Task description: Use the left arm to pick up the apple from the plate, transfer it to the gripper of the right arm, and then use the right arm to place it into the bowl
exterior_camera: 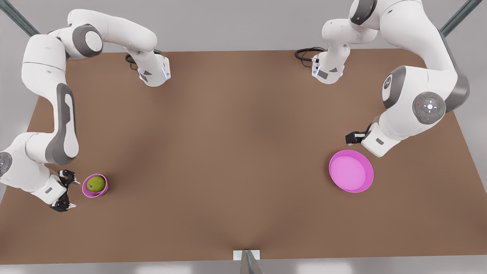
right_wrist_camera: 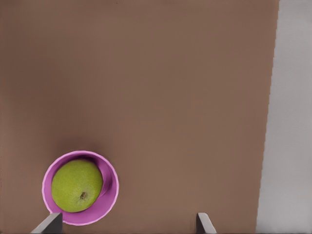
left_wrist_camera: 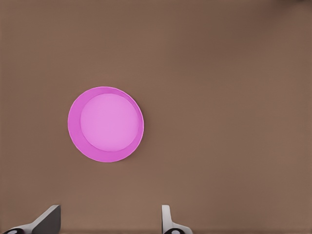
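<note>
The right gripper (exterior_camera: 65, 190) is seen with its black linkage fingers (exterior_camera: 68, 176) spread apart and nothing held between them; it hangs just beside the bowl (exterior_camera: 86, 191), on the side toward the table's edge at the front view's left. In the right wrist view the two fingertips (right_wrist_camera: 48, 223) are set wide apart, with the bowl (right_wrist_camera: 108, 197) close to one of them. The apple (exterior_camera: 96, 183) is seated inside the bowl, its dimpled end turned up, as the right wrist view also shows (right_wrist_camera: 76, 185). The bowl stands on the brown table (exterior_camera: 228, 152) near the corner at the front view's lower left.

The left gripper (exterior_camera: 352, 137) is held above the table just beside the plate (exterior_camera: 369, 167), toward the edge at the front view's top. In the left wrist view its fingertips (left_wrist_camera: 46, 219) are released and apart, gripping nothing. The plate (left_wrist_camera: 74, 130) lies flat and bare on the table, well apart from the bowl.
</note>
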{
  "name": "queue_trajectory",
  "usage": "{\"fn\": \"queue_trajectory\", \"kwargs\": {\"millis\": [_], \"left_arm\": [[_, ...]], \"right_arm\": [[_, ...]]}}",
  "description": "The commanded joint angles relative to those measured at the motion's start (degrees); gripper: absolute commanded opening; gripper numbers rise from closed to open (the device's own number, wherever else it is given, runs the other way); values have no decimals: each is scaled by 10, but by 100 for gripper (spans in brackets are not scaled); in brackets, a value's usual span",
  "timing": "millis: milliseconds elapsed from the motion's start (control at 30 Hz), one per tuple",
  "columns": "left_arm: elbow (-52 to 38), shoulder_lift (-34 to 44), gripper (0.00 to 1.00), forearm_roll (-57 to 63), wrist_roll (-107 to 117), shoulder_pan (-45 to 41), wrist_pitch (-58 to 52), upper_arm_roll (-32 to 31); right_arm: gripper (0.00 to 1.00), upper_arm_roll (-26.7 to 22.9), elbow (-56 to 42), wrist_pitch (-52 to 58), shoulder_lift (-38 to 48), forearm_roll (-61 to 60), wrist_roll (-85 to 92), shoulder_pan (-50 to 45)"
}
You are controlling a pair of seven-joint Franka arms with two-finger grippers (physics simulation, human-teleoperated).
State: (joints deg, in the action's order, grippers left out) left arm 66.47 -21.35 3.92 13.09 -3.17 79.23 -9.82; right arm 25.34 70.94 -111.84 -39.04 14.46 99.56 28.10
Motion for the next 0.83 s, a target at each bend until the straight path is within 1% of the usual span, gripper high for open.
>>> {"fn": "queue_trajectory", "kwargs": {"millis": [0,33,67,100,133,167,233,267,300,333,367,433,467,500,800], "left_arm": [[0,1,100,0,1,0,0,0],[0,1,100,0,1,0,0,0],[0,1,100,0,1,0,0,0],[0,1,100,0,1,0,0,0],[0,1,100,0,1,0,0,0],[0,1,100,0,1,-1,0,0],[0,1,100,1,1,-5,-1,0],[0,1,100,2,1,-5,-1,0],[0,1,100,2,1,-5,-1,0],[0,1,100,2,1,-5,-1,0],[0,1,100,2,1,-5,-1,0],[0,1,100,2,1,-5,-1,0],[0,1,100,2,1,-5,-1,1],[0,1,100,1,1,-5,-1,1],[0,1,100,4,1,-5,0,1]], "right_arm": [[100,1,-12,116,12,4,-537,-10],[100,-14,-15,139,20,14,-675,-7],[100,-13,-19,202,24,37,-812,-12],[100,-2,-42,282,27,29,-935,-28],[100,8,-57,342,29,31,-1003,-42],[100,10,-67,362,30,29,-1035,-44],[100,4,-64,381,74,67,-1036,-74],[100,-2,-52,381,104,65,-1036,-80],[100,-31,-44,381,124,32,-1038,-95],[100,-116,-25,376,157,-38,-1059,-153],[100,-126,0,370,174,-65,-1092,-162],[100,-167,45,341,218,-116,-1097,-186],[100,-174,71,323,233,-117,-1097,-194],[100,-178,74,323,235,-118,-1097,-199],[100,-180,75,320,235,-119,-1095,-200]]}}
